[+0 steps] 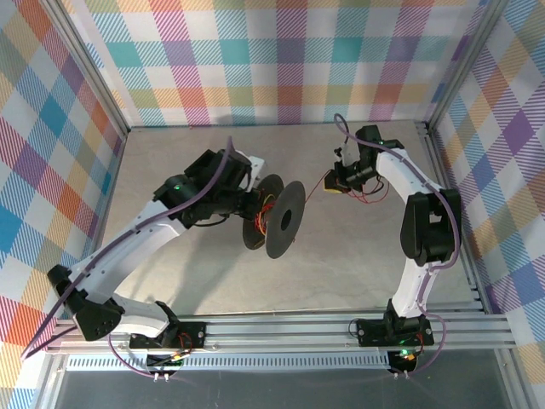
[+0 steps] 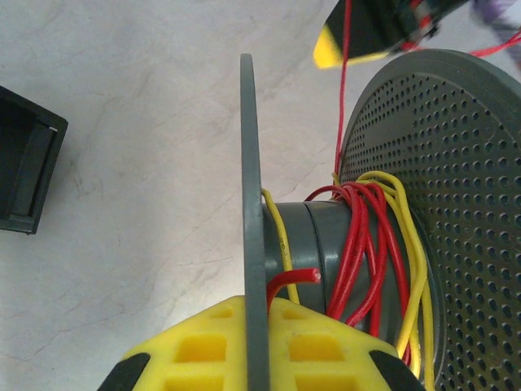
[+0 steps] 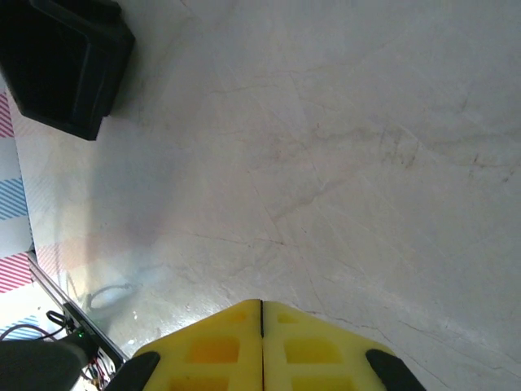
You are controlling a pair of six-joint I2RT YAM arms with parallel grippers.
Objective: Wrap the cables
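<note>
Cables [image 2: 358, 244]: red and yellow turns on hub of spool [image 2: 456, 163], mid-frame in top view. One red strand runs to right gripper [image 1: 343, 181], pressed together, seemingly pinching it. Left gripper [image 2: 256, 326] clamped on spool flange. Advice: keep light tension, lay strand between flanges. Bare table [image 1: 213, 281] lower centre; plaid wall [image 1: 502, 170] close at right.
</note>
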